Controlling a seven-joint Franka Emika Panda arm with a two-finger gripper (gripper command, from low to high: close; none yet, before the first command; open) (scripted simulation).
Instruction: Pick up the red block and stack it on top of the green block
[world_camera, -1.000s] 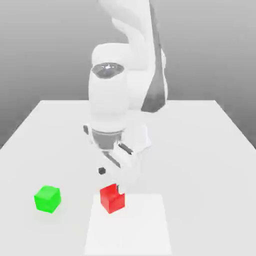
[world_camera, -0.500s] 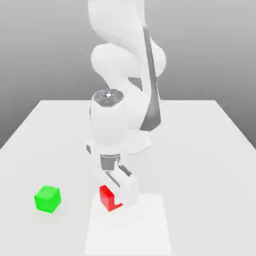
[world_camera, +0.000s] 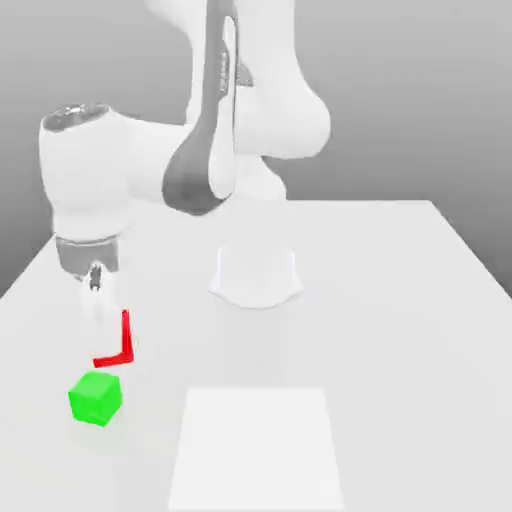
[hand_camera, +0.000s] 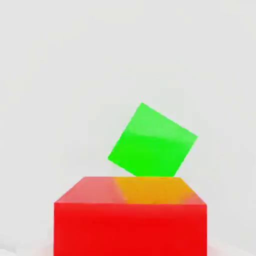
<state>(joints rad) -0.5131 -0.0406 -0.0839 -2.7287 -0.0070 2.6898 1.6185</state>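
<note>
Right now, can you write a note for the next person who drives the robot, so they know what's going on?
Hand: shut on the red block, holding it up in the air near the green block.
Green block: sitting on the white table, toward the exterior view's left.
Done: the red block is picked up.
Left: put the red block on top of the green block, then let go. It probably needs lining up first, because the two blocks look turned differently in the hand view.

Apparently a lab: bench-mounted robot arm (world_camera: 130, 170).
</note>
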